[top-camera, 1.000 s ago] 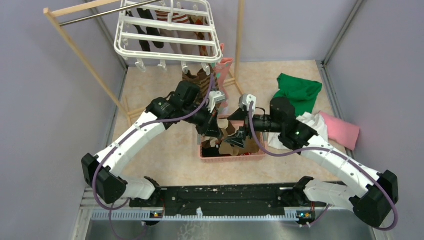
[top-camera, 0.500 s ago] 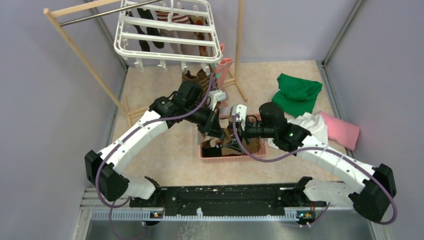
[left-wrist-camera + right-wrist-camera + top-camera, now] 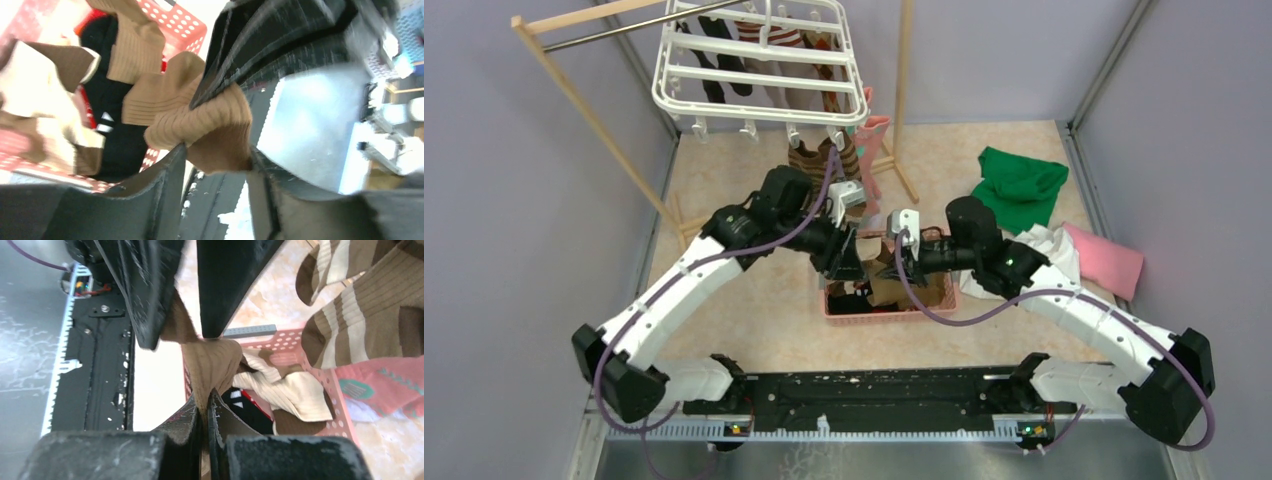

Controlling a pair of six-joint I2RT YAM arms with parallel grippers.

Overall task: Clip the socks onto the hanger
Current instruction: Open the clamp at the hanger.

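Above the red plastic basket (image 3: 287, 343), the right end effector (image 3: 205, 407) pinches a plain brown ribbed sock (image 3: 212, 365). The left end effector (image 3: 217, 152) is spread around its other end

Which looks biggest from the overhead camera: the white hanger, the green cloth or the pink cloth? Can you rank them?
1. White hanger, clearly largest, though it hangs nearer the camera, which flatters it.
2. Green cloth.
3. Pink cloth, somewhat smaller than the green one.
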